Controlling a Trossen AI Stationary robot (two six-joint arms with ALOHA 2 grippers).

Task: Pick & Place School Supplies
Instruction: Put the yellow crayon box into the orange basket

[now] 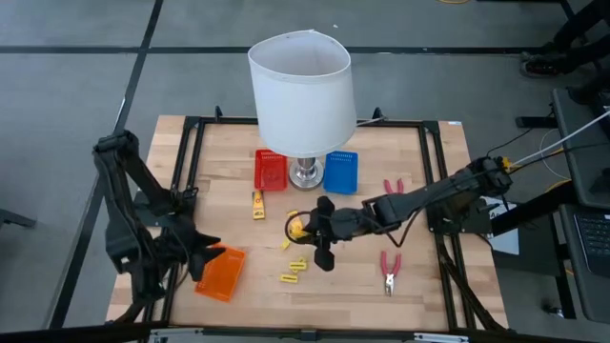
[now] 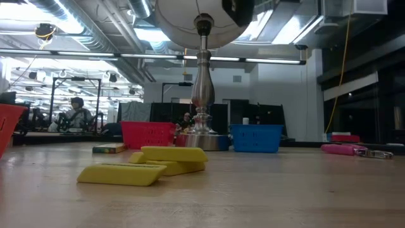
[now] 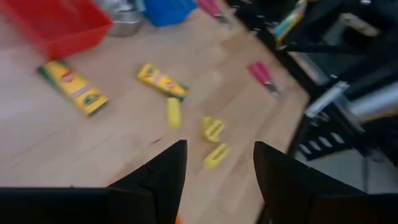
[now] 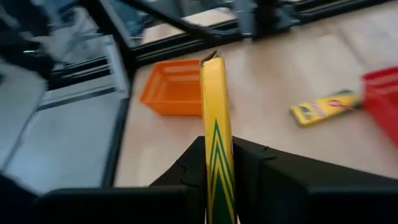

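My right gripper point(image 1: 313, 229) is over the table's middle, in front of the lamp, and is shut on a yellow packet point(image 4: 214, 118) with green chevrons. A second yellow packet point(image 1: 257, 203) lies flat by the red basket point(image 1: 271, 170). Four plain yellow pieces point(image 1: 294, 267), one resting on another, lie near the table's near edge and fill the low view's foreground point(image 2: 120, 174). Two pink-handled pliers point(image 1: 389, 270) point(image 1: 393, 187) lie to the right. My left gripper point(image 3: 217, 168) is open and empty, beside the orange basket point(image 1: 221, 273) at the near left. My right gripper pinches the yellow packet between its two fingers, which lie on the packet's broad faces at its rear part point(image 4: 217, 186). The packet runs along the fingers, and its free end point(image 4: 211, 62) sticks out ahead toward the orange basket. It is lifted clear of the table.
A white-shaded lamp point(image 1: 300, 90) stands at the table's far middle, its metal base point(image 2: 202, 136) between the red basket and the blue basket point(image 1: 340, 171). A black frame point(image 1: 434, 143) rims the table. Bare wood lies between the pieces and the pliers.
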